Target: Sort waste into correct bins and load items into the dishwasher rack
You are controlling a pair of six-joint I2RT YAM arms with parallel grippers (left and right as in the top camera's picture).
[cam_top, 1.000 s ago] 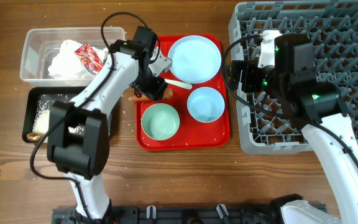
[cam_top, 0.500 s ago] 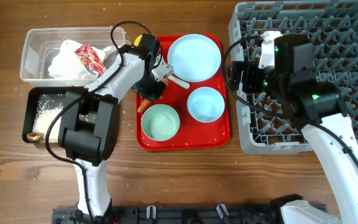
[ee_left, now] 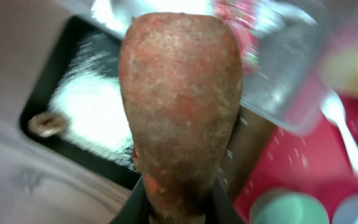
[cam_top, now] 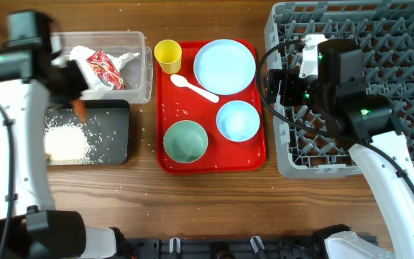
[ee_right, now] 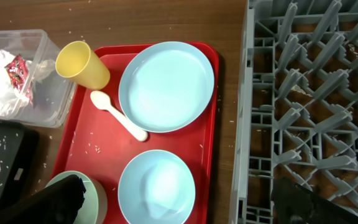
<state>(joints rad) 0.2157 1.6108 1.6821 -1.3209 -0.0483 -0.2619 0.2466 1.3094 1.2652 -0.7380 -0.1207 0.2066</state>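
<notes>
My left gripper is shut on the orange-brown carrot-like stick, which hangs above the back edge of the black bin. White rice lies in that bin, and a small brown lump sits beside the rice. The clear bin holds crumpled napkins and the red wrapper. On the red tray are a yellow cup, a plate, a white spoon and two bowls. My right gripper is open above the left edge of the grey rack.
Loose rice grains are scattered over the red tray and the wooden table. The rack's near wall stands right beside the tray's right edge.
The left gripper shut on the carrot-like stick at the tray, and the arm swung left with it to above the black bin. The right arm has not moved.
</notes>
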